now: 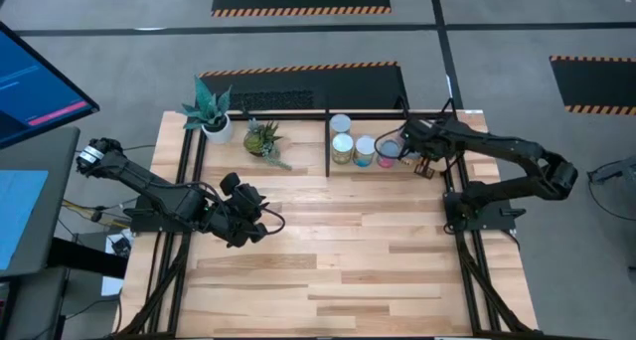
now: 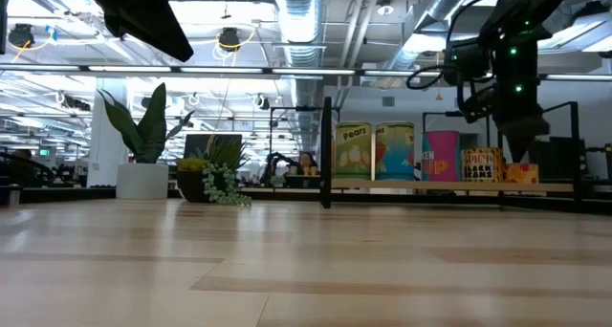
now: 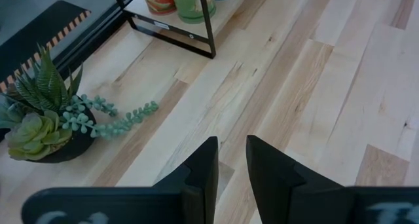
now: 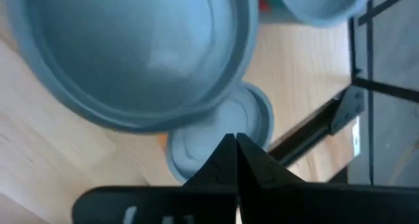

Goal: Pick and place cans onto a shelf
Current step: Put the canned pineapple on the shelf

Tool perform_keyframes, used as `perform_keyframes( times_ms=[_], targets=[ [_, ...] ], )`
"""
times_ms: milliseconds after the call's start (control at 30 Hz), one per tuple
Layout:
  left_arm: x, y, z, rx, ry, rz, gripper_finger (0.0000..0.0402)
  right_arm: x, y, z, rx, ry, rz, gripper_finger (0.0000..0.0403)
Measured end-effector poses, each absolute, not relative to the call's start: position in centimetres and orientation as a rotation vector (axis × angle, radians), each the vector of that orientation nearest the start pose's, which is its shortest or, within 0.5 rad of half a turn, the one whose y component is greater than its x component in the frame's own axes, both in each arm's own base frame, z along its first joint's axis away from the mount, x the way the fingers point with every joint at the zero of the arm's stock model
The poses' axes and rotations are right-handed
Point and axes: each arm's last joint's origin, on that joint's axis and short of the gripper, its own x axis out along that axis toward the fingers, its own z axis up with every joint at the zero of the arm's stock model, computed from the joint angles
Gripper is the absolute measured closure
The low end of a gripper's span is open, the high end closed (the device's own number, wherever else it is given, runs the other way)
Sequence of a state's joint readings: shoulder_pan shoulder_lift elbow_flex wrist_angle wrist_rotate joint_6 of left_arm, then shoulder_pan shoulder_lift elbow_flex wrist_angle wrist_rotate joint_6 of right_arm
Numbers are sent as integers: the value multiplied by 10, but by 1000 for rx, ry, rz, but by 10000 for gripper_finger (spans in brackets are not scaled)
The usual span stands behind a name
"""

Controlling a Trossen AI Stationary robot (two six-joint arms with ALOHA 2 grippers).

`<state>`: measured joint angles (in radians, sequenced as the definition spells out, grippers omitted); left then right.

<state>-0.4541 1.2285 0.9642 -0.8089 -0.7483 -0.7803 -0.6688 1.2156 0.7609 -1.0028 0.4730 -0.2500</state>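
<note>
Several cans stand upright on the shelf's wood base: a yellow-green one, a light blue one, a pink one and two small ones. My right gripper is shut and points steeply down just over the small rightmost can, next to a big can top. My left gripper hangs mostly shut above bare tabletop at the table's left, with nothing between its fingers. My right gripper's shut fingertips stand from above over the small can's grey top. Whether they touch it I cannot tell.
Two potted plants stand at the far left of the table, beside the shelf's black bars. Black frame rails run along both table sides. A monitor stands off the table's left. Open wood lies in the middle and near part.
</note>
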Motion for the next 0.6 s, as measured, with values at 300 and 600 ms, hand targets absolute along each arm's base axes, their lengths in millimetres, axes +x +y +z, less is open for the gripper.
perform_keyframes(
  times_ms=[300,600],
  targets=[
    [212,-82,268,-124,707,567,332,138,-125,204,-54,1630,-651,396],
    [213,-82,269,-131,700,565,332,138,-124,204,-44,1631,-622,397]
  ],
)
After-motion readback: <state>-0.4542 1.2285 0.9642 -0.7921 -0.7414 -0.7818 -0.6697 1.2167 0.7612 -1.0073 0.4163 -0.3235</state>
